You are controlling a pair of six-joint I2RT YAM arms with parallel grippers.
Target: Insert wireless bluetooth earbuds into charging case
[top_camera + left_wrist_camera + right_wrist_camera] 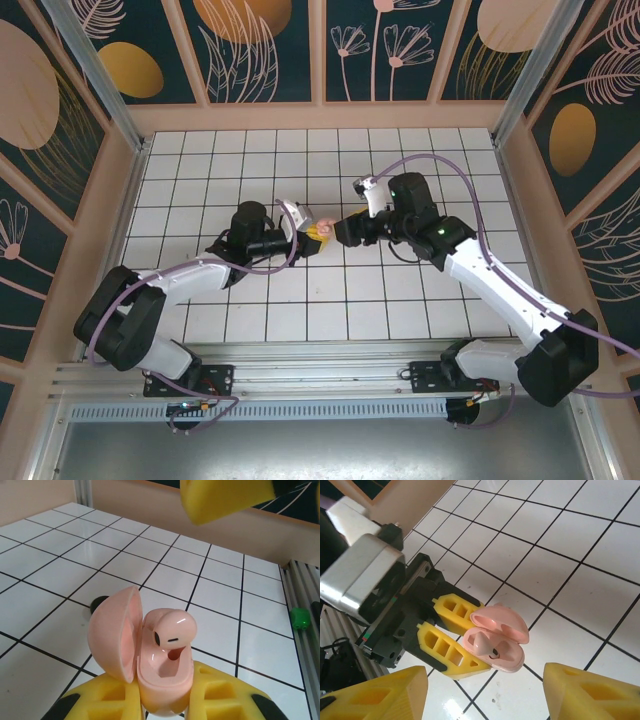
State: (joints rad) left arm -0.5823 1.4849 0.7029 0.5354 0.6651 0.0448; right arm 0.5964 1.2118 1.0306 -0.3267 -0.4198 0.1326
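My left gripper (306, 236) is shut on a pale pink charging case (165, 677), held off the tiled floor with its lid (114, 632) swung open to the left. One pink earbud (174, 628) sits in the case's far well, its head sticking up above the rim; the near well is bare. In the right wrist view the case (510, 655) and earbud (484, 644) sit between the left gripper's yellow fingers (445, 650). My right gripper (485, 681) hangs open just above the case, with nothing between its fingers (585, 692).
A small dark round object (99, 601) lies on the white tiles behind the lid. Wooden walls (320, 115) ring the floor. A metal rail (300, 645) with a green part (300, 617) runs along the near edge.
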